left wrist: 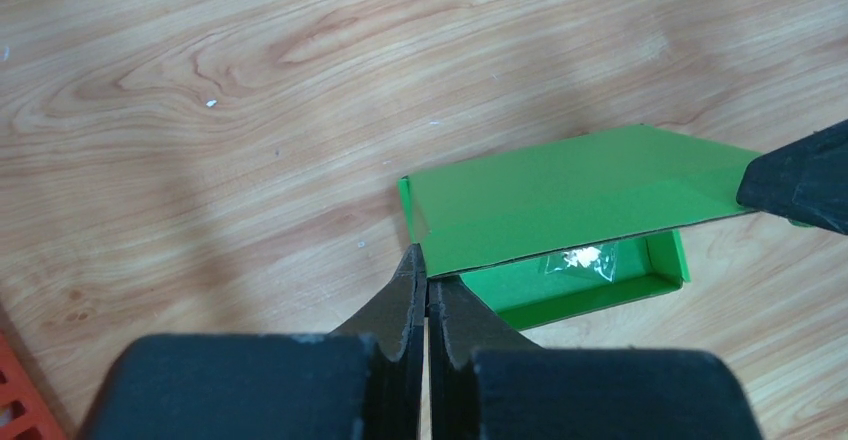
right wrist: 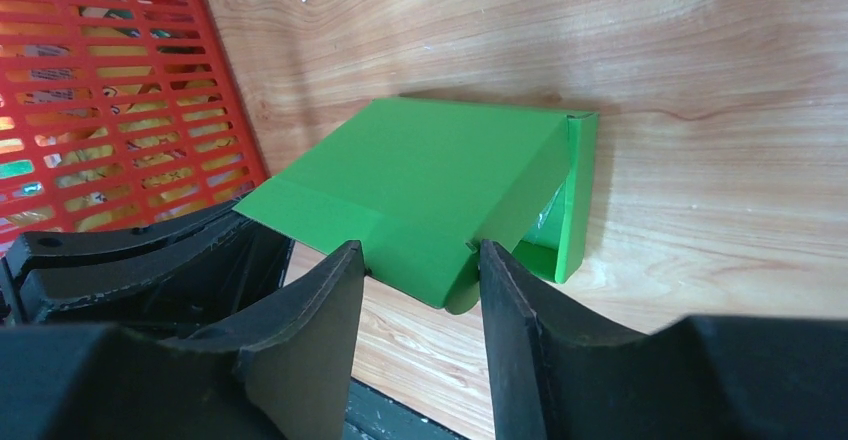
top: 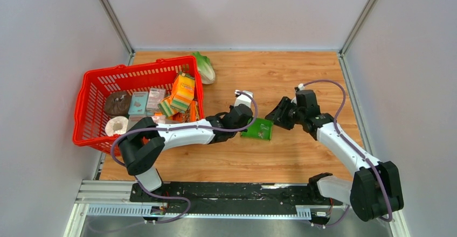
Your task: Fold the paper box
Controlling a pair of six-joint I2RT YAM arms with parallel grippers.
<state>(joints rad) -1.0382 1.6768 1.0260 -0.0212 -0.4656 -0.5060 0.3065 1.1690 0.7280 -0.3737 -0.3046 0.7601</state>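
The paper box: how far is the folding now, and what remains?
Done: the paper box has its tray walls standing, with a small clear packet inside. In hand: the lid is half raised; the open right gripper straddles its front flap, and the shut left gripper is at its corner. Left: lower the lid and tuck the flap.

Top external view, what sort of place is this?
Likely a robot lab: grey walls around a wooden table, left arm and right arm on a metal rail, red basket of groceries.

Bright even light; foreground perhaps slightly soft.
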